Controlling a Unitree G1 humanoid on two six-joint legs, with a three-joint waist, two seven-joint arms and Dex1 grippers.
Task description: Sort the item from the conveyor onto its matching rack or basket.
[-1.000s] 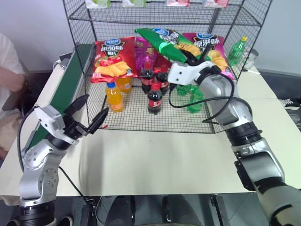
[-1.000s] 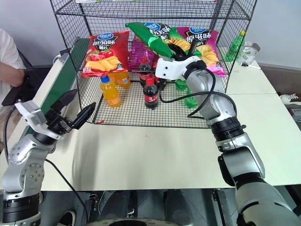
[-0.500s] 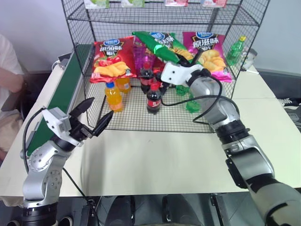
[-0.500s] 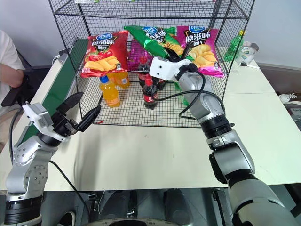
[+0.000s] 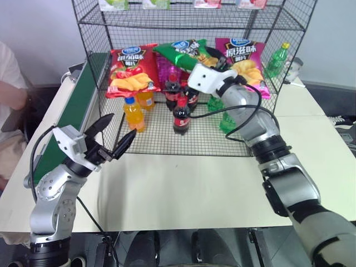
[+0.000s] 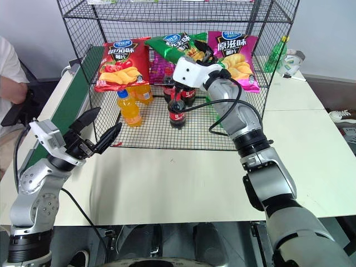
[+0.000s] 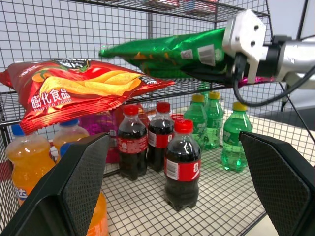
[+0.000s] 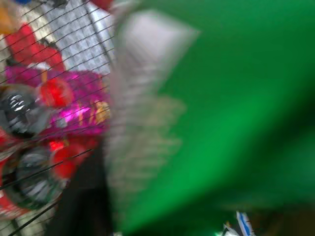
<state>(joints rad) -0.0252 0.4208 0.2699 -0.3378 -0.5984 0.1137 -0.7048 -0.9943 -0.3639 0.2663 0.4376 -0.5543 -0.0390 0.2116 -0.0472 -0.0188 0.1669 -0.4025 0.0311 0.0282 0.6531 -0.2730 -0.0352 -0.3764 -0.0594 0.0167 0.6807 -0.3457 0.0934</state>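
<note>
The green crisp bag (image 5: pixel 186 51) lies nearly level over the middle tier of the black wire rack (image 5: pixel 89 39), between a red crisp bag (image 5: pixel 130 68) and a magenta crisp bag (image 5: pixel 245 53). My right gripper (image 5: pixel 214 57) reaches into the rack at the bag's near right end, its white housing just below the bag. In the left wrist view the bag (image 7: pixel 167 51) juts out from that gripper above the bottles. My left gripper (image 5: pixel 119 127) hangs open and empty over the table, in front of the rack's left corner. The dark green conveyor (image 5: pixel 75 108) runs along the table's left side.
On the rack's lowest tier stand cola bottles (image 5: pixel 181 114), orange drink bottles (image 5: pixel 133 114) and green bottles (image 5: pixel 228 119). Another green bottle (image 5: pixel 276 60) stands outside the rack at the right. A person's arm (image 5: pixel 11 92) is at the far left, beyond the conveyor.
My right arm has carried the green bag to the left and turned it flatter, so it now sits between the red and magenta bags. The left arm has shifted slightly to the right.
</note>
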